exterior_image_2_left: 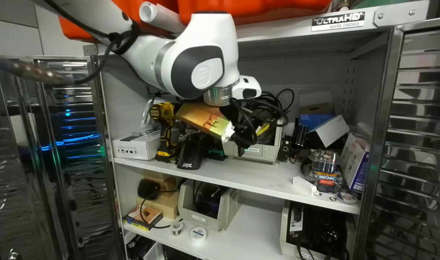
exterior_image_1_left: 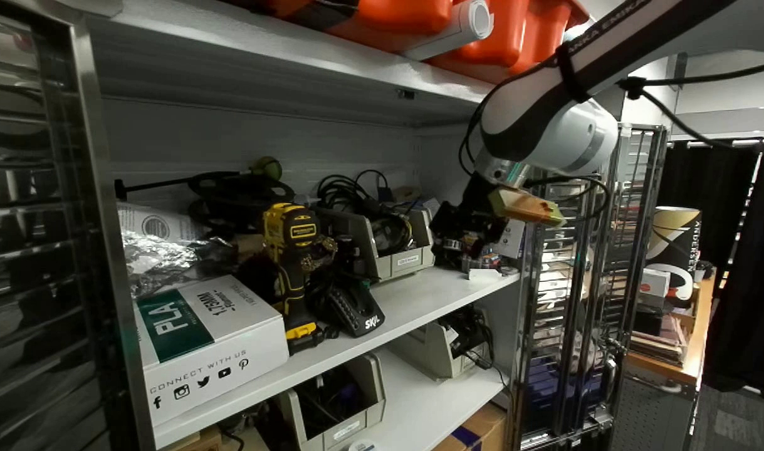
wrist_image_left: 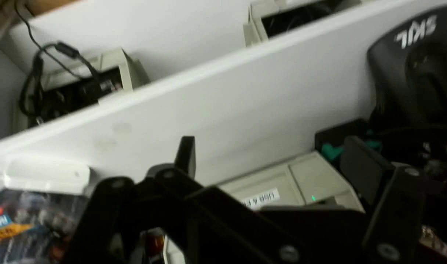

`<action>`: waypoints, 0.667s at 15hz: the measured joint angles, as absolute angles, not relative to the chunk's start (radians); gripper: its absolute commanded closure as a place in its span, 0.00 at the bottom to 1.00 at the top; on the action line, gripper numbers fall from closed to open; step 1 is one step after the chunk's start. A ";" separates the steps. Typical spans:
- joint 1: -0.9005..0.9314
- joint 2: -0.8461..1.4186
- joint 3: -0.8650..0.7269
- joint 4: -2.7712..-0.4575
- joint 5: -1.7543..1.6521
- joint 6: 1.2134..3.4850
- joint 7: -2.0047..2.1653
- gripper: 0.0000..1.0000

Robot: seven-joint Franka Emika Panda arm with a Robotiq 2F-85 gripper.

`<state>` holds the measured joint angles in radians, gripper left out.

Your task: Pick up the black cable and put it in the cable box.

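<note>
Claw (wrist_image_left: pixel 275 161) gapes wide in the wrist view, gripping nothing, presumably ready for a grasp. In an exterior view, black cables (exterior_image_1_left: pixel 338 194) appear heaped in a labelled grey bin (exterior_image_1_left: pixel 407 264), likely sorted for tidiness; which one the task means, I cannot tell. In an exterior view, a white shelf (exterior_image_2_left: pixel 256 175) spans a shiny-doored metal cabinet (exterior_image_2_left: pixel 306 74), pale wall (exterior_image_2_left: pixel 14 38) beyond.

White shelf (exterior_image_2_left: pixel 252 174) under drill (exterior_image_2_left: pixel 165 133), bin (exterior_image_2_left: pixel 268 153)

In both exterior views, a shelf (exterior_image_1_left: pixel 432 293) held, left to right, a carton (exterior_image_1_left: pixel 212 344), drill (exterior_image_1_left: pixel 289 238) and bin (exterior_image_1_left: pixel 388 269) of cables (exterior_image_1_left: pixel 391 230).
</note>
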<state>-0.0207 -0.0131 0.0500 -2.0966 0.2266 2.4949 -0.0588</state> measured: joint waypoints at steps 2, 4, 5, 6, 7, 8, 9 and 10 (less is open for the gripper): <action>-0.021 -0.104 0.035 -2.192 0.213 2.369 -0.059 0.00; -0.021 -0.194 0.017 -2.265 0.186 2.210 -0.059 0.00; -0.021 -0.237 0.007 -2.291 0.174 2.115 -0.062 0.00; -0.021 -0.279 -0.003 -2.311 0.167 2.021 -0.071 0.00; -0.021 -0.321 -0.014 -2.326 0.158 1.926 -0.079 0.00; -0.021 -0.361 -0.026 -2.335 0.150 1.833 -0.090 0.00; -0.021 -0.399 -0.037 -2.338 0.139 1.741 -0.102 0.00; -0.021 -0.436 -0.048 -2.337 0.129 1.655 -0.117 0.00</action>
